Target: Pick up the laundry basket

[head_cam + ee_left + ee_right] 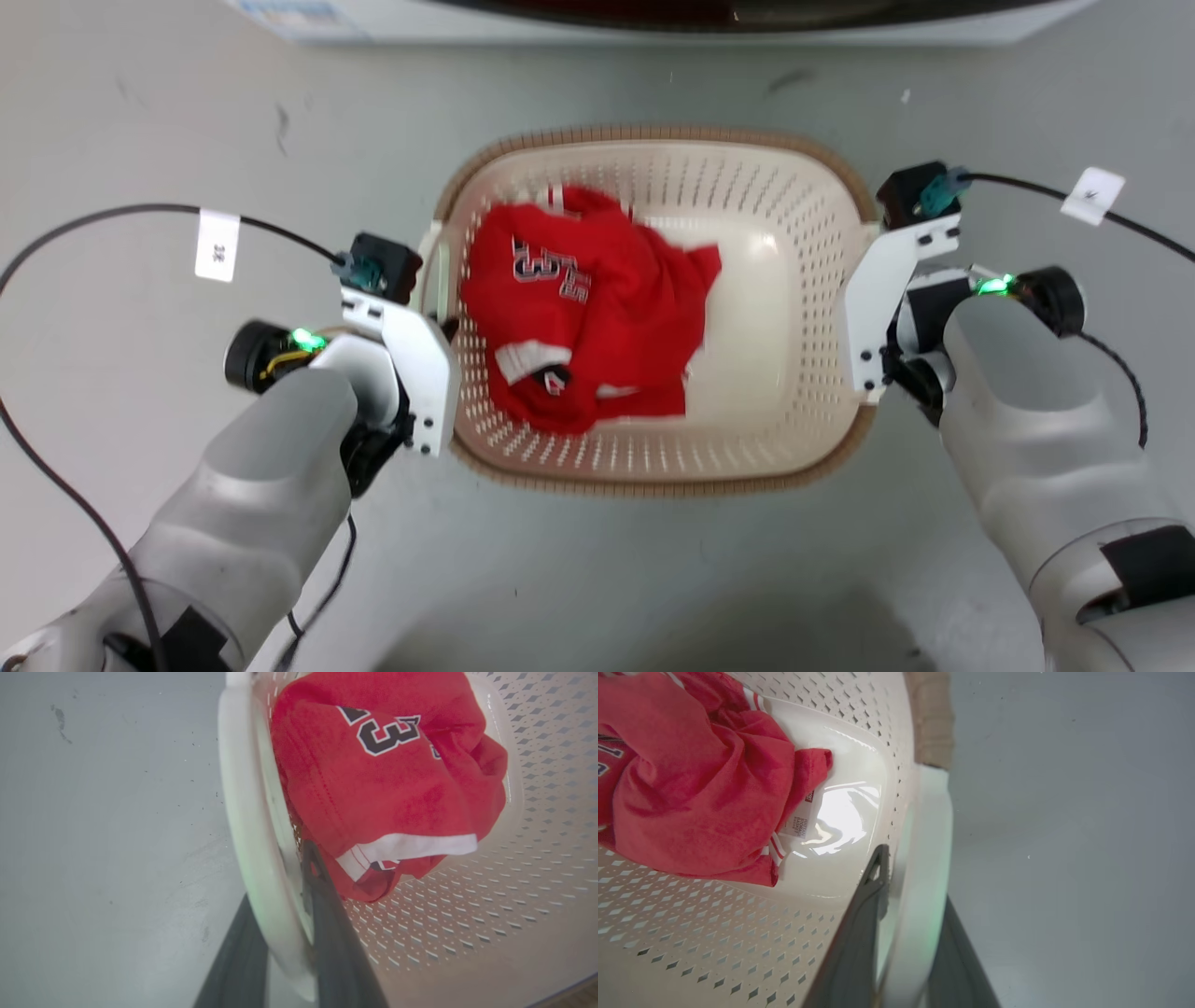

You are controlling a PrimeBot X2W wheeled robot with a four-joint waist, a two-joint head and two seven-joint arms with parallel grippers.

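The laundry basket (653, 135), cream perforated plastic with a brown woven-look rim, sits on the grey floor in the middle of the head view. A crumpled red jersey (579, 308) lies in its left half. My left gripper (439, 317) is at the basket's left side. In the left wrist view the left gripper (275, 872) is shut on the white handle (238, 788), one finger outside it and one inside. My right gripper (873, 308) is at the right side. In the right wrist view the right gripper (914, 875) clamps the white handle (931, 812) the same way.
The white front of a washing machine (653, 23) runs along the top edge, just beyond the basket. Black cables with white tags (217, 245) loop out from both wrists. Grey floor (149, 112) surrounds the basket on all sides.
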